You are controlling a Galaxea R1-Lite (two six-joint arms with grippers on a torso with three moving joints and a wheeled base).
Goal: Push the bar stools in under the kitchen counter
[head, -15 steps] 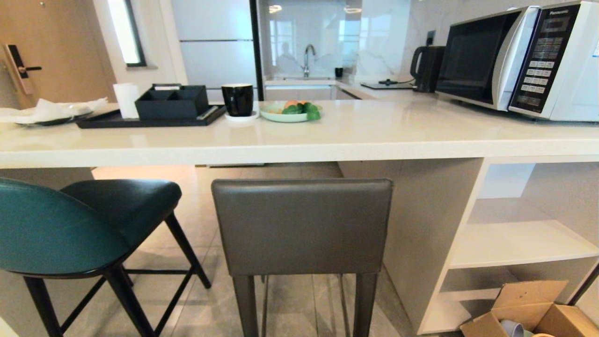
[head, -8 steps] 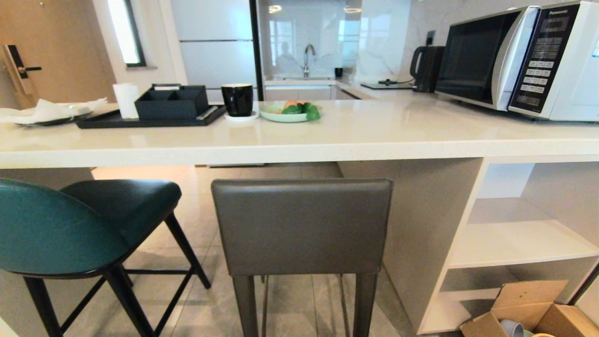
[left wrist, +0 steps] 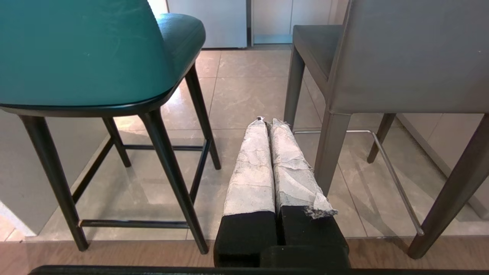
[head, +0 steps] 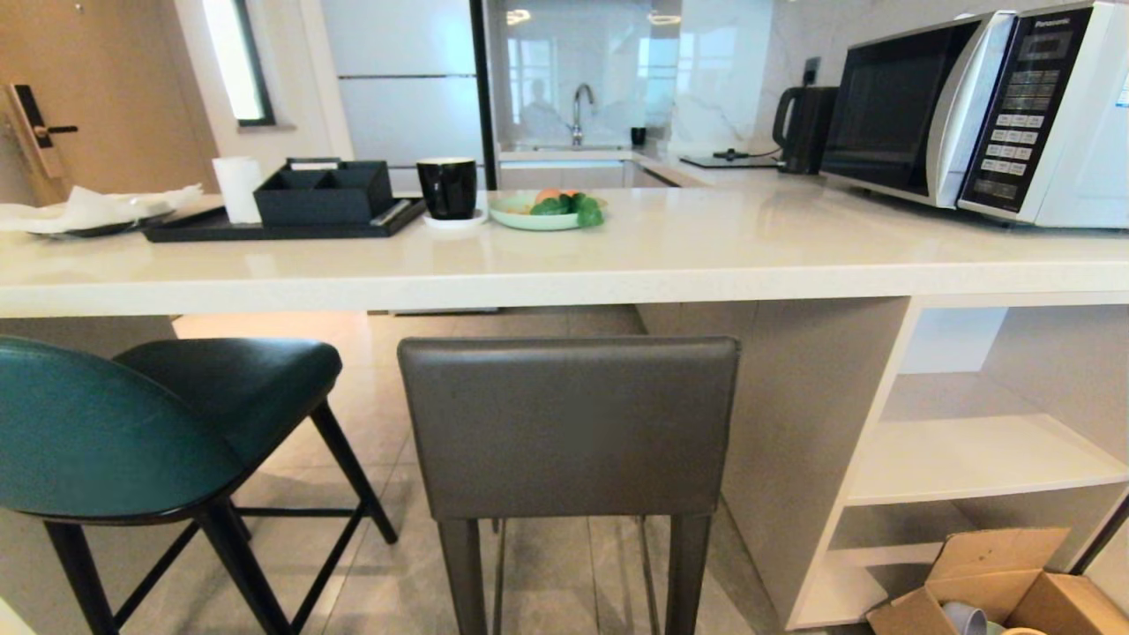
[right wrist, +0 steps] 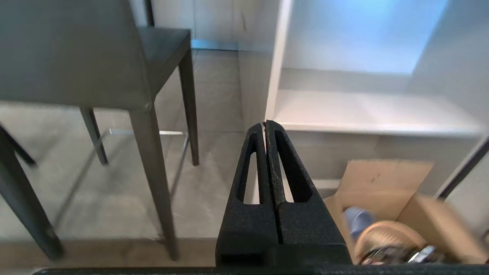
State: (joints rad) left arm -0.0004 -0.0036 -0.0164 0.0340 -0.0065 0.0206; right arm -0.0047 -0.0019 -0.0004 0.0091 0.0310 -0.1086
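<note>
Two bar stools stand before the kitchen counter point(head: 564, 273), backs toward me. The teal stool point(head: 106, 432) is at the left with thin black legs; the grey stool point(head: 569, 423) is in the middle with straight grey legs. Neither arm shows in the head view. In the left wrist view my left gripper point(left wrist: 266, 121) is shut and empty, its tape-wrapped fingers low in the gap between the teal stool point(left wrist: 76, 53) and the grey stool point(left wrist: 412, 57), touching neither. In the right wrist view my right gripper point(right wrist: 264, 124) is shut and empty, to the right of the grey stool point(right wrist: 68, 49).
On the counter are a microwave point(head: 988, 115), kettle point(head: 803, 128), black mug point(head: 448, 187), plate of fruit point(head: 547, 212) and black tray point(head: 273, 220). White shelf cubbies point(head: 979, 459) fill the counter's right end. An open cardboard box point(head: 1005, 591) sits on the floor there.
</note>
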